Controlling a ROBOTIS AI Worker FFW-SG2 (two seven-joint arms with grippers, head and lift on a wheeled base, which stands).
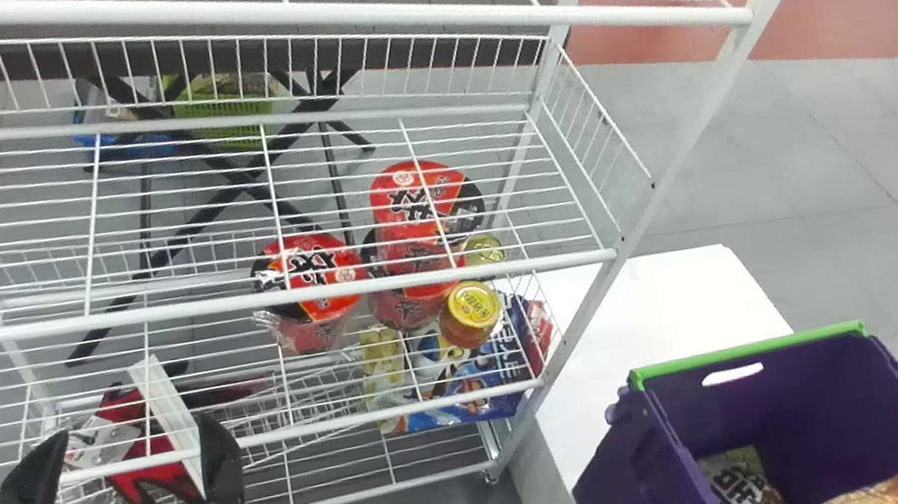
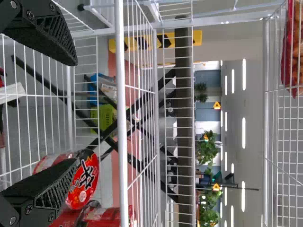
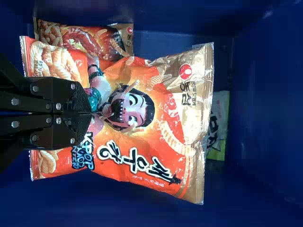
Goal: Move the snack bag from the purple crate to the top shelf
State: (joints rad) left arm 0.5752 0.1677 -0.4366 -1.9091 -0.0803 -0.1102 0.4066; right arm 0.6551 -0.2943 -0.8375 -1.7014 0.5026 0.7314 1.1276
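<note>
Could drop puffed orange-and-gold foil snack bag [image 3: 156, 142] through slick film slipping from black right gripper [image 3: 91, 113], closed narrow on it, or snag bag on wall of purple plastic crate [image 1: 639, 474] by lifting askew; lies inside, glossy, crinkled, cartoon-printed; holding black left gripper [image 1: 133, 433] wide apart, in front of white wire rack [image 1: 153, 314]

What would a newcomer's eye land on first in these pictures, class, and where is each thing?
Probably the big orange snack bag with its wide-mouthed cartoon face, in the purple crate, where the right gripper is closed at its front. Next might come the bright red-and-black packs within the white wire rack, then the black left gripper, open before the rack's lower left.
</note>
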